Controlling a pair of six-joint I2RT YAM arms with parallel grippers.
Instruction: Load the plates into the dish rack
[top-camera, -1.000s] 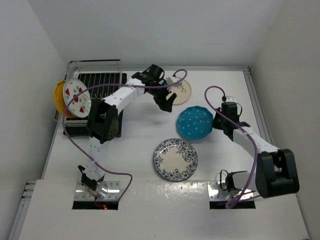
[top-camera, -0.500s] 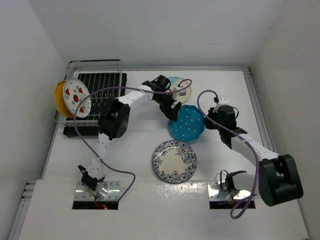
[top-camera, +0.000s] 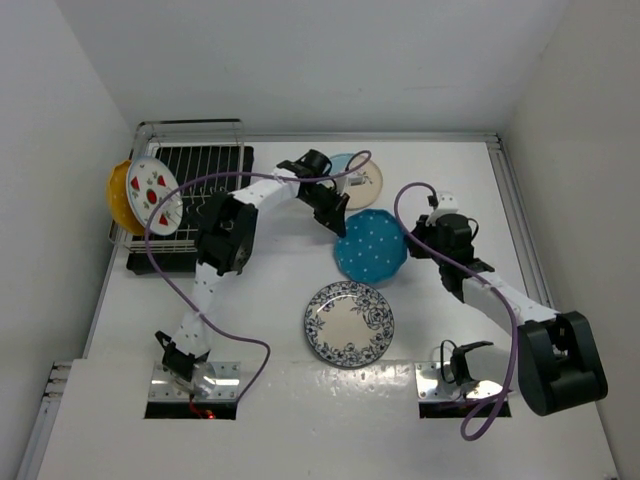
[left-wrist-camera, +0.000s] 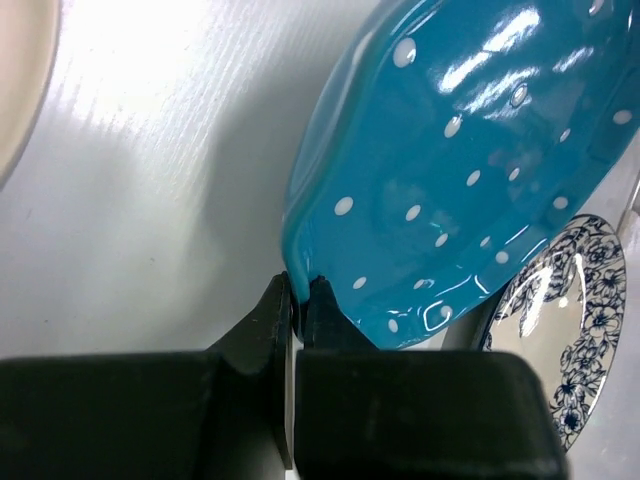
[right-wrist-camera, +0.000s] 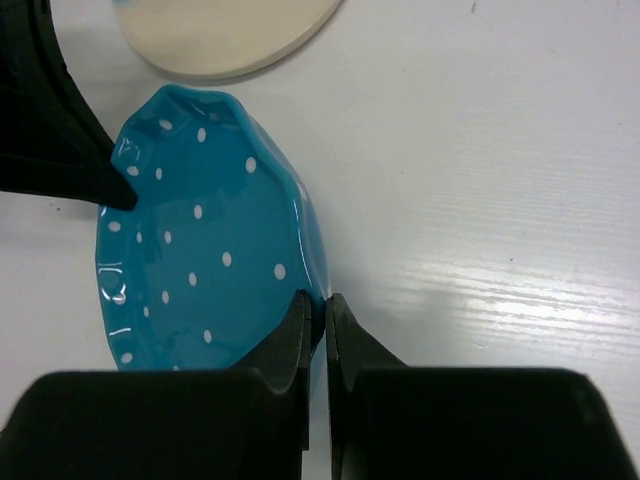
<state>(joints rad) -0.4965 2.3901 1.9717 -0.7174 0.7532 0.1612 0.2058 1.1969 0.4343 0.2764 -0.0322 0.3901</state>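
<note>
Both grippers hold the teal white-dotted plate (top-camera: 370, 245), which hangs tilted over the table's middle. My left gripper (top-camera: 338, 222) is shut on its far-left rim (left-wrist-camera: 298, 290). On the opposite rim my right gripper (top-camera: 412, 245) is also shut (right-wrist-camera: 322, 305). The same teal plate (left-wrist-camera: 460, 170) fills the left wrist view and shows again in the right wrist view (right-wrist-camera: 200, 260). The blue floral plate (top-camera: 349, 322) lies flat nearer the arms. The blue-and-cream plate (top-camera: 365, 177) lies behind the left gripper. In the dish rack (top-camera: 200, 165) stand the strawberry plate (top-camera: 155, 195) and the yellow plate (top-camera: 118, 195).
The rack sits on a black tray (top-camera: 145, 262) in the far left corner against the wall. A raised table edge (top-camera: 510, 190) runs along the right. Purple cables loop over both arms.
My left gripper has come down to the teal plate and shut on its rim. The right gripper carried the plate leftward and has kept its grip throughout.
</note>
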